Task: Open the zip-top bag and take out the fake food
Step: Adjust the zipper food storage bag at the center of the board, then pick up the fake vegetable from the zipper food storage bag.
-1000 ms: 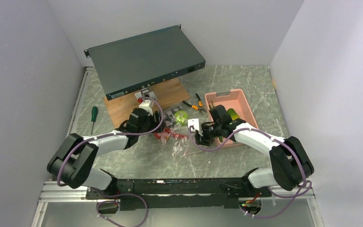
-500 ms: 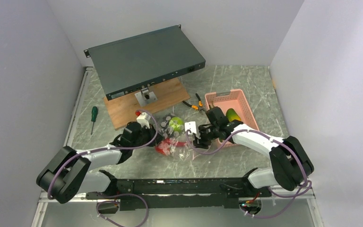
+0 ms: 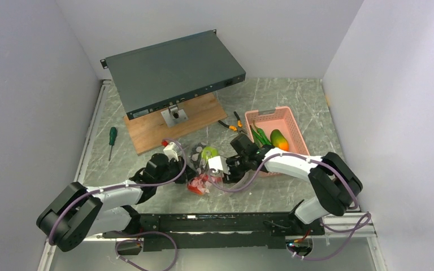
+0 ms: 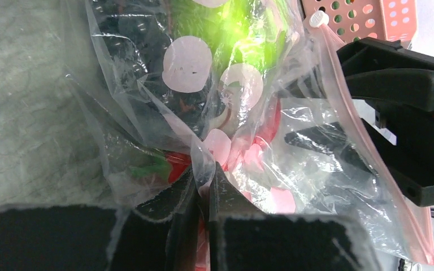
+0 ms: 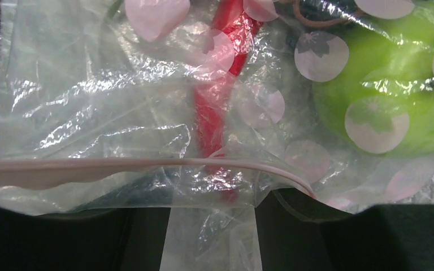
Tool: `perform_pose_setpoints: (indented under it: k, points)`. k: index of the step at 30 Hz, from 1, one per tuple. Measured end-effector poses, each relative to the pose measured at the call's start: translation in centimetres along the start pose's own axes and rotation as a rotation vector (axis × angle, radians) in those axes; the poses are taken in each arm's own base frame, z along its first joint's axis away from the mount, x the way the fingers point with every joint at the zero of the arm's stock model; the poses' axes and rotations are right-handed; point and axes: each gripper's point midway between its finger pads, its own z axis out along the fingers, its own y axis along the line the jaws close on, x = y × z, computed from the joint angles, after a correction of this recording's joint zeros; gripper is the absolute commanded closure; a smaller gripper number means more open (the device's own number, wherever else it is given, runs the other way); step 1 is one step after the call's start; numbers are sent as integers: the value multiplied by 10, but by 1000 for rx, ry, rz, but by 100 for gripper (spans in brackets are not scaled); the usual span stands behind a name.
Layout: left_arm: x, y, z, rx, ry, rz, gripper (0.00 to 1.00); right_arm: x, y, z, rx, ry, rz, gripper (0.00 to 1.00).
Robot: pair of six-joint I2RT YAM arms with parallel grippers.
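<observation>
Top external: outstretched left gripper pinches the zip-top bag.

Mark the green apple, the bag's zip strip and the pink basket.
green apple (image 5: 395, 107), right wrist view, its broad glossy side.
zip strip (image 5: 118, 164), right wrist view, middle of the pink band.
pink basket (image 3: 268, 111), top external view, its far rim.
</observation>
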Motion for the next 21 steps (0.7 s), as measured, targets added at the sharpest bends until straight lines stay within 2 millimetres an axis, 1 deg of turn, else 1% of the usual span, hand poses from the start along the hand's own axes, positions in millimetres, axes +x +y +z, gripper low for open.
perform_pose_setpoints:
  k: [1, 3, 7, 9, 14, 17, 21]
  points:
    - [1, -1, 1, 2, 3, -3, 87, 0, 0, 2, -2, 9, -1, 51]
    - [3, -2, 2, 9, 9, -6, 87, 2, -2, 6, -2, 31, 3, 53]
    - [6, -5, 4, 17, 16, -14, 87, 3, -4, 8, -6, 49, 47, 48]
    - [6, -5, 4, 16, 15, -19, 87, 0, -5, 4, -19, 30, 81, 46]
    - [9, -2, 1, 19, 4, -31, 87, -8, -22, -16, -17, -62, 217, 44]
    - [9, -2, 1, 22, 2, -37, 87, -9, -25, -21, -18, -89, 267, 47]
    - [10, -3, 1, 26, 1, -42, 87, -13, -21, -19, -31, -98, 315, 56]
